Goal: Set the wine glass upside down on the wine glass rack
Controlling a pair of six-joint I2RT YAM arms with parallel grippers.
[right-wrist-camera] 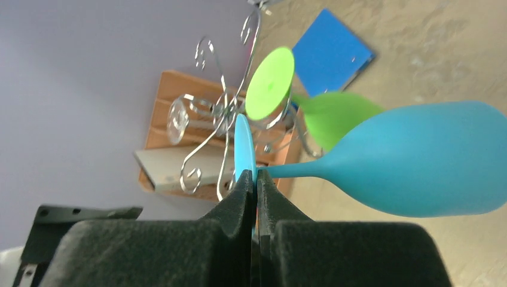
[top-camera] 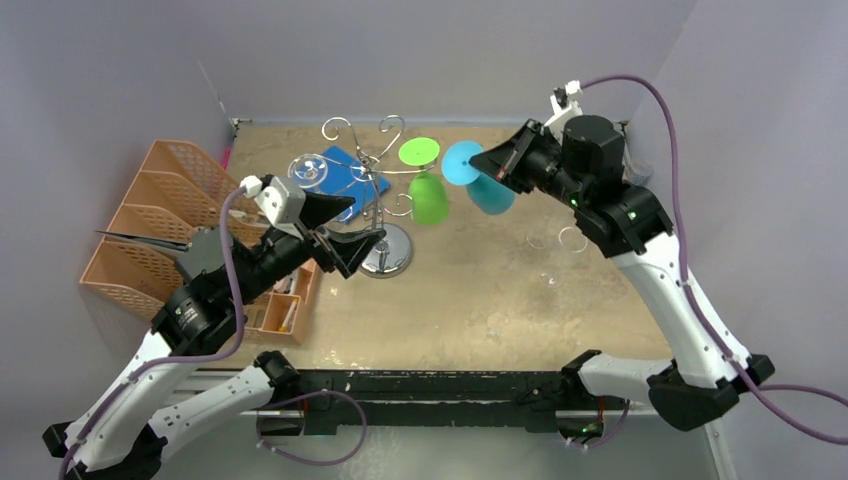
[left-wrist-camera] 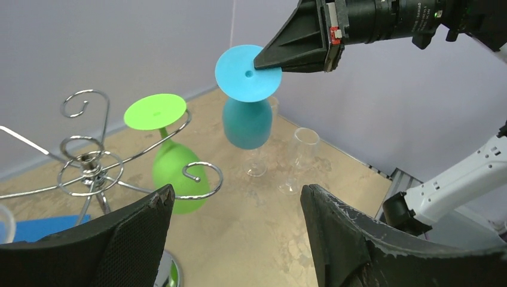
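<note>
Blue wine glass [top-camera: 490, 192] is up in the air and inverted, bowl hanging down, just to the right of the wine glass rack [top-camera: 392, 262] and clear of its arms. The right gripper [right-wrist-camera: 256, 179] is pinched tight on the rim of the glass's flat foot. A green glass [top-camera: 429, 198] hangs upside down from one rack arm. The left gripper [left-wrist-camera: 237, 197] has its fingers spread wide and holds nothing, high up beside the rack, over the counter [top-camera: 480, 300].
</note>
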